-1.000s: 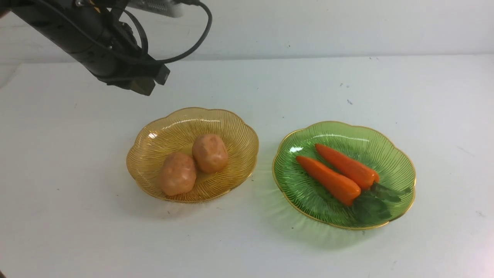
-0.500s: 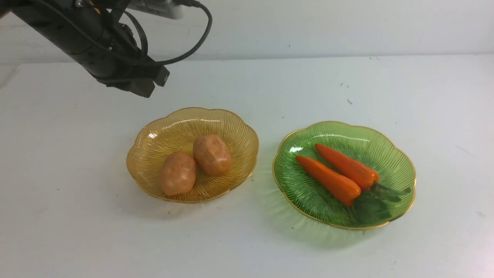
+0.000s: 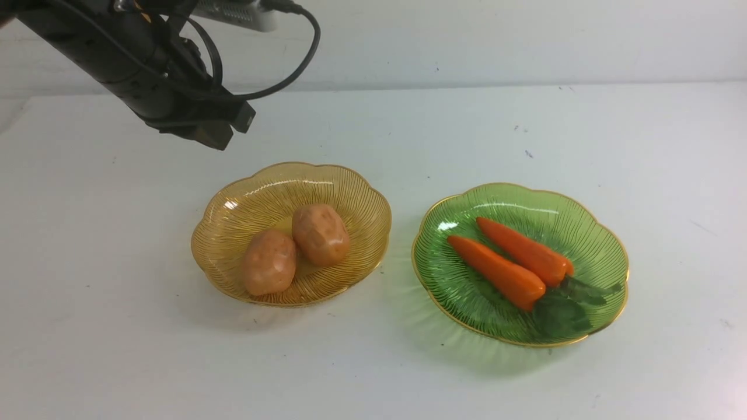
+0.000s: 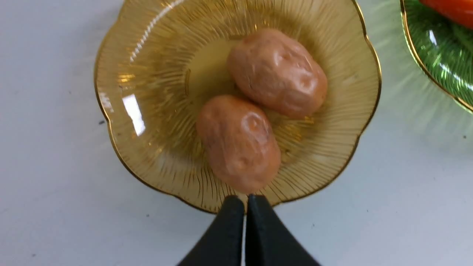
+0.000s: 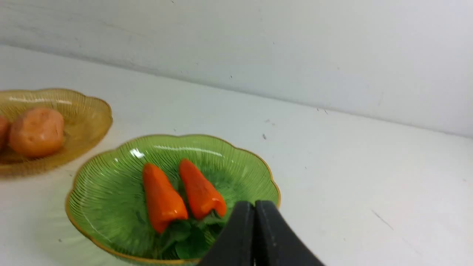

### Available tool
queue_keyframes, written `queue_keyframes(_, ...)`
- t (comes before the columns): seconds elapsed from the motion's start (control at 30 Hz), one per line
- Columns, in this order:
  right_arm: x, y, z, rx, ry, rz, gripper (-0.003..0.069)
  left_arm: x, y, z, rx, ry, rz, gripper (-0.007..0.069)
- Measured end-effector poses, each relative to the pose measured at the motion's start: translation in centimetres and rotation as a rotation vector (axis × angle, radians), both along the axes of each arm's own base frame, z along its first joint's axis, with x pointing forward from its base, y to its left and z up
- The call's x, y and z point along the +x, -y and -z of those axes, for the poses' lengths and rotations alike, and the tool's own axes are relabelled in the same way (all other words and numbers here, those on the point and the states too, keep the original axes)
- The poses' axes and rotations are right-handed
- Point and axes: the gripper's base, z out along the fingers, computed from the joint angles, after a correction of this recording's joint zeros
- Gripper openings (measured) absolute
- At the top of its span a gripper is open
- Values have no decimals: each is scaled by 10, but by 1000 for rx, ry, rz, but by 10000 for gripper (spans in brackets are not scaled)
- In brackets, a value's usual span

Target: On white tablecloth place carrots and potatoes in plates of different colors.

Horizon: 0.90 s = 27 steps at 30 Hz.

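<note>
With the two glossy tan potatoes (image 3: 295,248) in the amber ribbed plate (image 3: 350,192) at left and the two orange carrots (image 3: 508,262) in the green plate (image 3: 595,245) at right on the white tablecloth (image 3: 117,350), sorting is judged finished, both the left tool (image 4: 245,201) and the right tool (image 5: 255,207) are closed and empty, and only retreat is called for.

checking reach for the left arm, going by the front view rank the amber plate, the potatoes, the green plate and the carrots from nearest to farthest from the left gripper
From the left gripper, shut and raised at the far left:
1. Amber plate, just beside and below it; its far-left rim is closest.
2. Potatoes, touching in that plate's middle.
3. Green plate, to the right.
4. Carrots, side by side inside it; close to the plate's own rank.
</note>
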Motion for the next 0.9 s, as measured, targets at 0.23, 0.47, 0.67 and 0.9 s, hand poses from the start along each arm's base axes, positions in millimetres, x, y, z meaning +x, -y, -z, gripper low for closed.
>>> queue_keyframes(0.23, -3, 4, 44, -12, -93, 64, -15, -16, -4, -14, 16, -12, 11, -3)
queue_keyframes(0.47, -3, 4, 48, -13, -92, 75, -15, -41, -9, -39, 7, 53, 1, -3)
queue_keyframes(0.67, -3, 5, 48, -13, -89, 76, -15, -96, -19, -56, -15, 106, -18, -3)
queue_keyframes(0.9, -3, 5, 48, -13, -88, 76, -15, -191, -33, -45, -91, 196, -24, -3)
